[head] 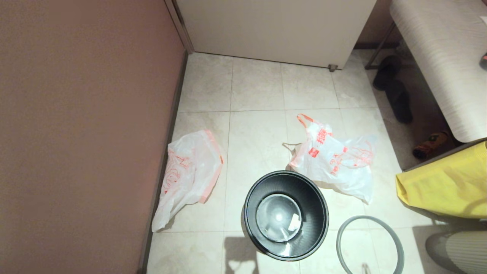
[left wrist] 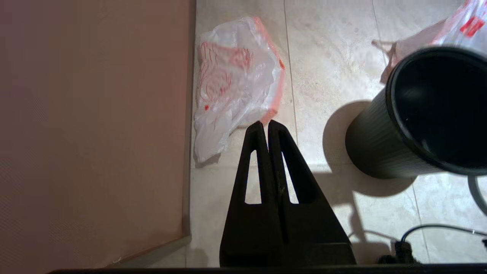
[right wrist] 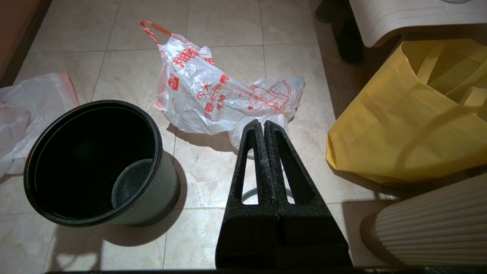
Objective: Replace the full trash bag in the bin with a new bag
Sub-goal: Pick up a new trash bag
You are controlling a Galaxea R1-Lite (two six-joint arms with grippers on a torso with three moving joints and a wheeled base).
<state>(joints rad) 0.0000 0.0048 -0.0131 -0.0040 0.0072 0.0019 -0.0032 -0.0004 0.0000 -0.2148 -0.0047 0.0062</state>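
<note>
Thin white see-through new bag (left wrist: pixel 232 87) with pale-orange hem lies by the wall, left of my empty black bin (head: pixel 286 215): light, limp, slippery; pinch the hem. Both my grippers (left wrist: pixel 265 123) (right wrist: pixel 262 123) hang closed, empty.

A big yellow bag (head: pixel 449 186) sits on the tiled floor (head: pixel 258 91) at the right. Dark shoes (head: pixel 395 91) lie under a pale bench (head: pixel 445 57). A white door (head: pixel 274 26) stands at the back, beside a brown wall (head: pixel 83 125).

Red lettering marks the full trash bag (right wrist: pixel 217 99) (characters not legible).
</note>
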